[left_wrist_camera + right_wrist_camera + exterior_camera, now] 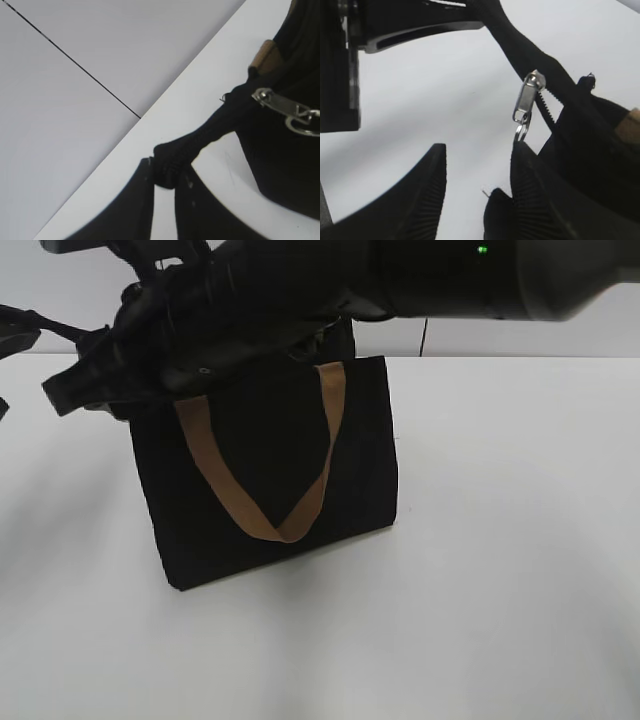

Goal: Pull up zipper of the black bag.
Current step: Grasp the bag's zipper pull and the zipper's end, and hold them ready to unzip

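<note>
Your black bag (275, 470) stands upright on the white tabletop (500, 570), toward its far edge and left of the middle, with one tan strap (265, 485) hanging in a V down its front face. In the exterior view both arms crowd over the bag's top left corner, so you cannot read either pincer from there. Your left pincer (162, 172) is clenched on the end of the zipper tape (210, 132), which is pulled out taut from the bag's corner; its two dark fingers (127, 200) meet on that black strip. The zipper (527, 97) sits on that same stretched line, near the bag's corner, its silver pull dangling with a small ring at the lower end. Your right pincer (477, 192) is released, with a clear gap between its ribbed fingers (530, 195). The ring hangs just above the tip of one finger; you cannot tell whether they touch. The other finger stands well apart from the pull.
</note>
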`<state>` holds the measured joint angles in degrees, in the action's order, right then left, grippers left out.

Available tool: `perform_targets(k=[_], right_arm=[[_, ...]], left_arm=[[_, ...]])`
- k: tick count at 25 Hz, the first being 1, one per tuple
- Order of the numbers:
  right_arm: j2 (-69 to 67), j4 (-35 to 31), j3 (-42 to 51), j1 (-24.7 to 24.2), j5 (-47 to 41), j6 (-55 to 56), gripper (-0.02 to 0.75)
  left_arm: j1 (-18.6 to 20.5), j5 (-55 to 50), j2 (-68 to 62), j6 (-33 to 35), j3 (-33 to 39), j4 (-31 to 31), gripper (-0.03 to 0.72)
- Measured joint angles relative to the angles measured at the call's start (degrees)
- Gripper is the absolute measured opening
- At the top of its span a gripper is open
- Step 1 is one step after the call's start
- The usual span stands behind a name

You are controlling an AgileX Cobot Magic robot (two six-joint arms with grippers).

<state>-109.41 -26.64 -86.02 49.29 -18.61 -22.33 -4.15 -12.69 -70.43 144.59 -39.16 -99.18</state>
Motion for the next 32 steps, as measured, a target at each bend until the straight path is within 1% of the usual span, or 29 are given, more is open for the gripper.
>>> perform_targets(k=[7,12,17,32], right_arm=[[-1.4,0.1,0.0,-1.2,2.3,0.1,0.325],[-3.0,0.1,0.0,-1.3,2.9,0.1,0.325],[-3.8,0.1,0.0,-1.4,6.1,0.2,0.325],[-5.4,-0.1,0.0,-1.4,10.4,1.2,0.324]], left_arm=[[0.0,-1.3,0.0,0.0,0.0,0.0,0.075],[0.0,-1.7,0.0,0.0,0.0,0.0,0.075],[0.0,-2.0,0.0,0.0,0.0,0.0,0.075],[0.0,-4.6,0.0,0.0,0.0,0.0,0.075]])
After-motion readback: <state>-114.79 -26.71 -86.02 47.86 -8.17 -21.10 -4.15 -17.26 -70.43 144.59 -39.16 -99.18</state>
